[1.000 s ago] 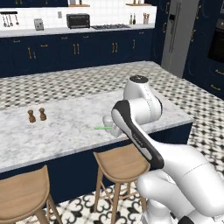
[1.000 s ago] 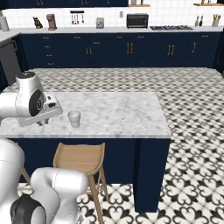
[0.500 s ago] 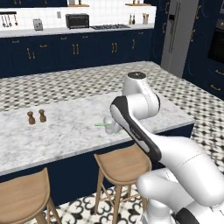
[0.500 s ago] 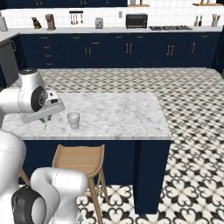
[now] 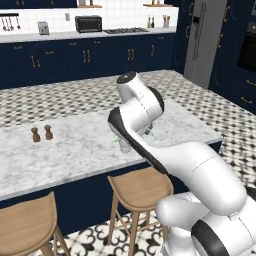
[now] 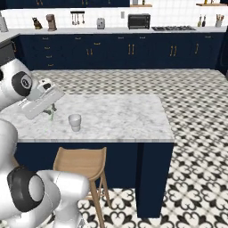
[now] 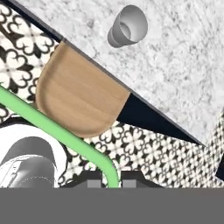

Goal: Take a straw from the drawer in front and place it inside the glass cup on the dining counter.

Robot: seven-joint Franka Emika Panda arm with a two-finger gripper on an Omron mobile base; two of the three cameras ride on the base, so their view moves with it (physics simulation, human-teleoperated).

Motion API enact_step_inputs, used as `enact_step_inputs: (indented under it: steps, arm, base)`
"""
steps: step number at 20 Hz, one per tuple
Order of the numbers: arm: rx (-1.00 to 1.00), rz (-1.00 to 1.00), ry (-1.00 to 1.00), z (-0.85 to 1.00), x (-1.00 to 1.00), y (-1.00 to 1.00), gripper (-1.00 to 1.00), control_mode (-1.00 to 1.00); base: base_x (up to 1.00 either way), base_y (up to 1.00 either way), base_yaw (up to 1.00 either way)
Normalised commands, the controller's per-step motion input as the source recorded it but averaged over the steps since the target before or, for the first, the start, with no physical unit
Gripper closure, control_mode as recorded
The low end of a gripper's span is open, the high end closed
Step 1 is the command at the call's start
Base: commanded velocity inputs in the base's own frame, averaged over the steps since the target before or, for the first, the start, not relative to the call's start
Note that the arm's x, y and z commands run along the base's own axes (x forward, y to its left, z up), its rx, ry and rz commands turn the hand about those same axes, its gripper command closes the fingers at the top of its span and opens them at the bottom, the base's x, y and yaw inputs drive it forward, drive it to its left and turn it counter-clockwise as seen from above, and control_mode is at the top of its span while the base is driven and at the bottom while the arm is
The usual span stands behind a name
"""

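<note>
My gripper (image 7: 111, 179) is shut on the light-green straw (image 7: 52, 127), which runs from between the fingertips out to the left edge of the hand view. In the right base view the gripper (image 6: 50, 111) hangs over the near left part of the dining counter (image 6: 120, 116), the straw (image 6: 51, 116) pointing down from it. The glass cup (image 6: 75, 122) stands upright and empty a little to the right of it, apart from the straw. From the hand, the glass cup (image 7: 127, 27) shows on the marble above. In the left base view the arm partly hides the cup (image 5: 125, 148). The drawer is out of view.
Two brown shakers (image 5: 42, 133) stand on the counter to the left. Wooden stools (image 6: 82, 162) sit under the counter's near edge (image 7: 78, 98). Navy cabinets and a worktop with a toaster oven (image 6: 139, 21) line the far wall.
The hand with the straw has lifted a little and edged toward the glass cup. The grip has stayed shut and the cup has not moved.
</note>
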Motion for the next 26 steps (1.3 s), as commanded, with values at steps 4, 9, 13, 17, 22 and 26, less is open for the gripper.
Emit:
enact_step_inputs:
  steps: [4, 9, 13, 17, 22, 26]
  arm:
    - [-0.52, 0.0, 0.01, 0.32, 0.18, -0.23, 1.0, -1.0]
    - [-0.46, 0.0, 0.05, 0.0, 0.16, -0.04, 1.0, -1.0]
    - [-0.4, -0.01, 0.0, -0.08, 0.21, 0.0, 1.0, -1.0]
    - [-0.35, -0.05, 0.0, 0.0, 0.58, 0.0, 1.0, -1.0]
    - [-0.27, -0.05, 0.0, 0.0, 0.6, 0.0, 1.0, -1.0]
    - [-0.17, -0.02, 0.0, -0.06, 0.35, 0.17, 1.0, -1.0]
  base:
    - [0.0, 0.0, 0.0]
    - [0.0, 0.0, 0.0]
    - [0.0, 0.0, 0.0]
    - [0.0, 0.0, 0.0]
    - [0.0, 0.0, 0.0]
    - [0.0, 0.0, 0.0]
